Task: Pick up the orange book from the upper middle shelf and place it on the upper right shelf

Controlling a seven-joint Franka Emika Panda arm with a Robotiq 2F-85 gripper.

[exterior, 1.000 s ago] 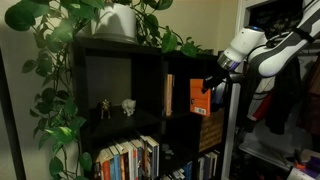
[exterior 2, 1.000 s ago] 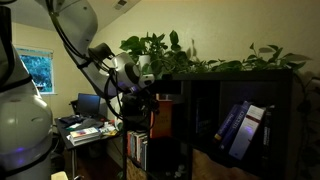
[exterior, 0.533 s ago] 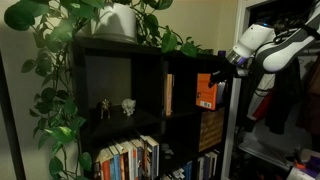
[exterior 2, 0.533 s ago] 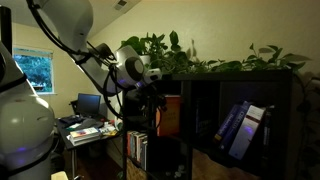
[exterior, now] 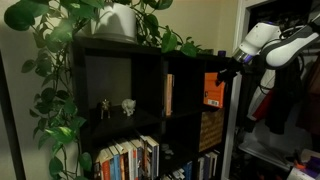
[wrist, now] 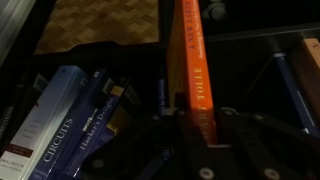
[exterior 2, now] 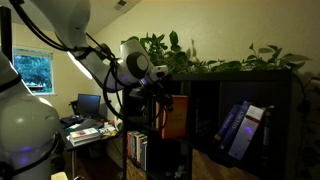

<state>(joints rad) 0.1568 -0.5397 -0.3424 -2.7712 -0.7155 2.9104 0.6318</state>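
The orange book point(exterior: 212, 89) hangs upright in front of the black shelf unit point(exterior: 150, 62), level with the upper row. My gripper point(exterior: 226, 72) is shut on it from the right. In an exterior view the book point(exterior 2: 174, 116) shows held by the gripper point(exterior 2: 158, 93) just outside the shelf's front. In the wrist view the book's orange spine point(wrist: 190, 60) runs up from between my dark fingers point(wrist: 150, 150), with my gripper point(wrist: 197, 135) clamped on its upper end.
Leaning blue and white books point(wrist: 60, 120) sit in a shelf cell, also seen in an exterior view point(exterior 2: 240, 128). Small figurines point(exterior: 116, 106) stand in the upper left cell. A leafy plant in a white pot point(exterior: 120, 22) tops the shelf. Rows of books point(exterior: 130, 158) fill the lower cells.
My gripper has carried the orange book upward and toward the right, along the shelf front.
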